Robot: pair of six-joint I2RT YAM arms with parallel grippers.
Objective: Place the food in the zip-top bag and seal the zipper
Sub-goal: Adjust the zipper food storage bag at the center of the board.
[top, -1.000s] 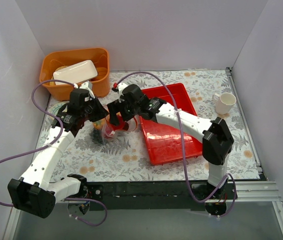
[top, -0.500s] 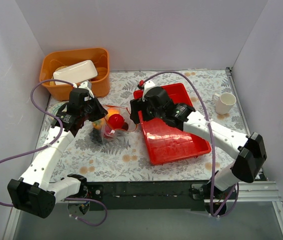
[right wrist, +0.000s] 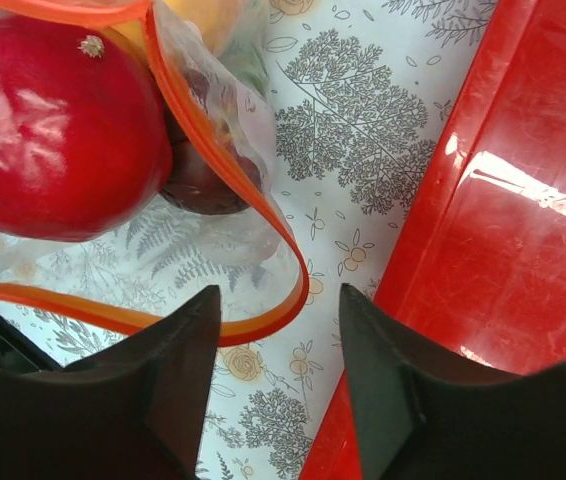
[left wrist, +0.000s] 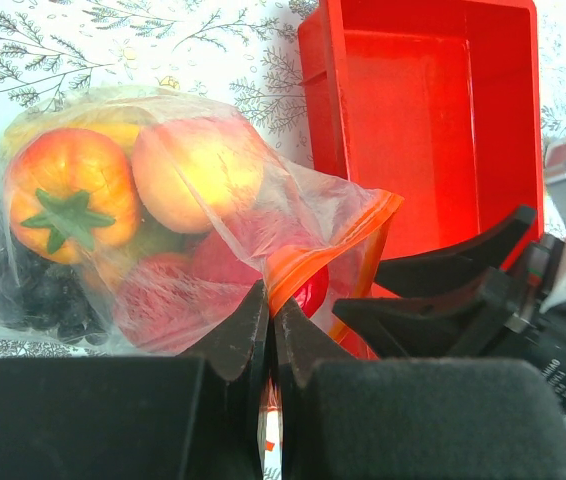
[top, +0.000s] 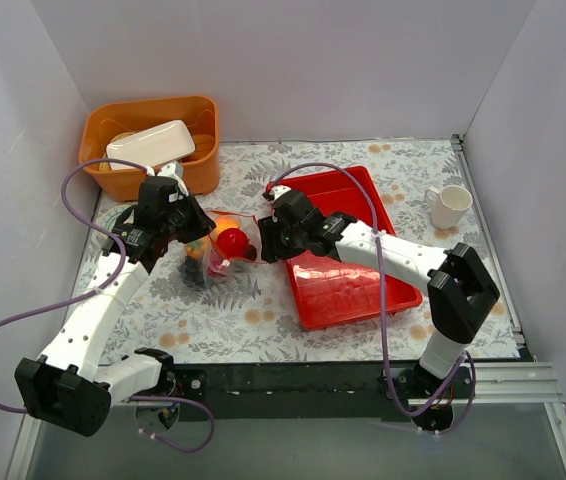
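- Left tool (left wrist: 268, 330) clamped on the zipper (left wrist: 303, 262) of one zip-top bag (left wrist: 293, 205); right tool (right wrist: 281, 330) parted, astride that strip.
- Bag holds the food (left wrist: 198, 170), one grape bunch (left wrist: 23, 290) included.

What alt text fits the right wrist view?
Two black fingers stand apart, the orange zipper of a clear zip-top bag looping between them. A red fruit sits at its mouth; a red tray lies right, on floral cloth.

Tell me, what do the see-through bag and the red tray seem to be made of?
The bag looks like thin clear plastic film: it crinkles and glints. Its orange strip seems stiffer plastic, though that is less sure. The tray looks like hard, glossy moulded plastic, given its sharp highlights.
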